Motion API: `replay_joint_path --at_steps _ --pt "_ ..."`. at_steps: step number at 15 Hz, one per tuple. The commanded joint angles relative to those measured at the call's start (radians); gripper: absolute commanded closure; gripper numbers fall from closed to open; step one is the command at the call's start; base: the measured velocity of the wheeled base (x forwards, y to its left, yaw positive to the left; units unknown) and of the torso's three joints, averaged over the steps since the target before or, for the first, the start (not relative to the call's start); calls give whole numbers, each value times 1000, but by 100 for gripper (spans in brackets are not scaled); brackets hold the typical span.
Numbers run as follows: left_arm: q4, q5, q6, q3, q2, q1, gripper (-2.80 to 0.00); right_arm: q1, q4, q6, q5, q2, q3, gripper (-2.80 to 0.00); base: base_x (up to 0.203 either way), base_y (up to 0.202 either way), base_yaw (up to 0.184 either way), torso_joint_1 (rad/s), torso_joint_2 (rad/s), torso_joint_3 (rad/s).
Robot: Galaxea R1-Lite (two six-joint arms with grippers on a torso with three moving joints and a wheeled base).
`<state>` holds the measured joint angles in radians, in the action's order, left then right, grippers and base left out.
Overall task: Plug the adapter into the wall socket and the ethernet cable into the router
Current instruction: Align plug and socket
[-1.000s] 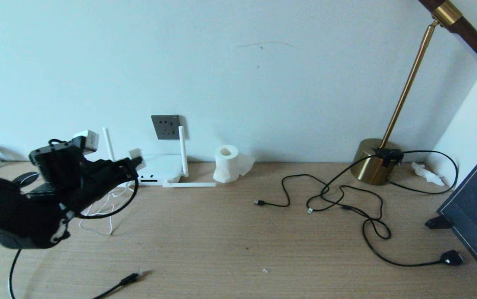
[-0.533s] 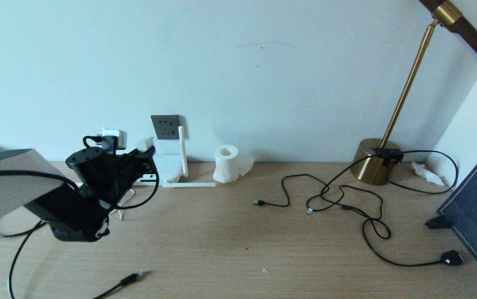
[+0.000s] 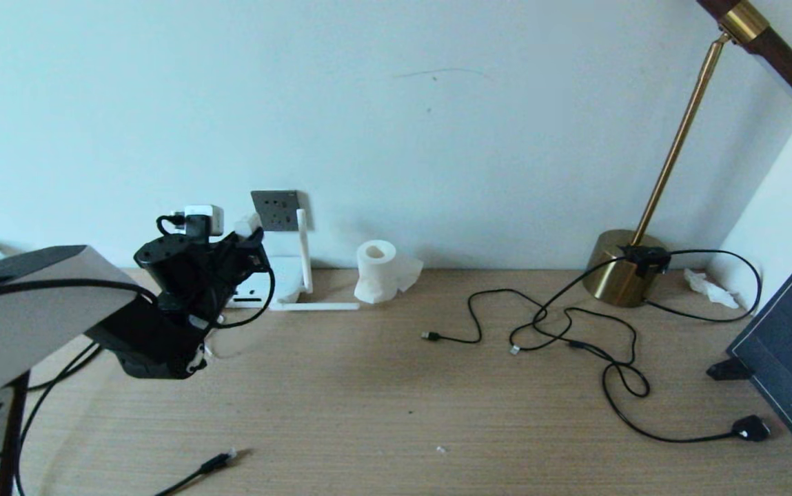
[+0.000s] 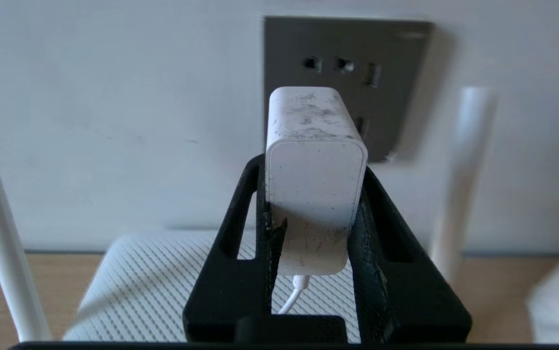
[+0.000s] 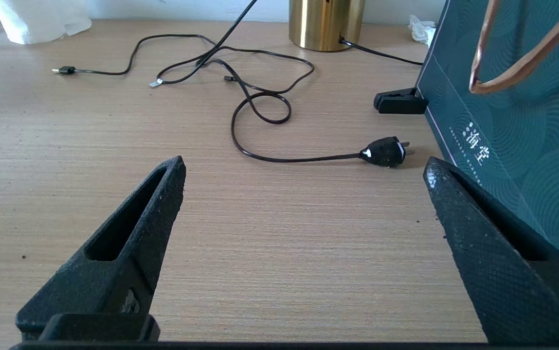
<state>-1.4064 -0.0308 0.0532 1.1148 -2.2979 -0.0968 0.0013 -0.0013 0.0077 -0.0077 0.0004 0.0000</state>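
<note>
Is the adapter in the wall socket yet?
Not yet. The left gripper holds the adapter short of the wall socket.

my right gripper hangs with jaws wide apart above the light wooden tabletop, near a chunky black plug.

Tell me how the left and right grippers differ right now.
The left gripper is shut on the adapter; the right gripper is open and holds nothing. The left is raised, facing the wall socket; the right sits low over the table. Both have black fingers.
</note>
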Motion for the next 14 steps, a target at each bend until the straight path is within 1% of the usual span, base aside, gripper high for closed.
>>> replay_joint_path --at_steps 1,7,14 --pt "-4 -18 0 42 -24 -4 0 0 0 0 0 1 0 -280 0 0 0 0 0 0" --pt "30 -21 0 121 -57 -4 0 0 0 0 0 0 0 -280 0 0 0 0 0 0" --pt "35 -18 0 129 -58 -4 0 0 0 0 0 1 0 -280 0 0 0 0 0 0"
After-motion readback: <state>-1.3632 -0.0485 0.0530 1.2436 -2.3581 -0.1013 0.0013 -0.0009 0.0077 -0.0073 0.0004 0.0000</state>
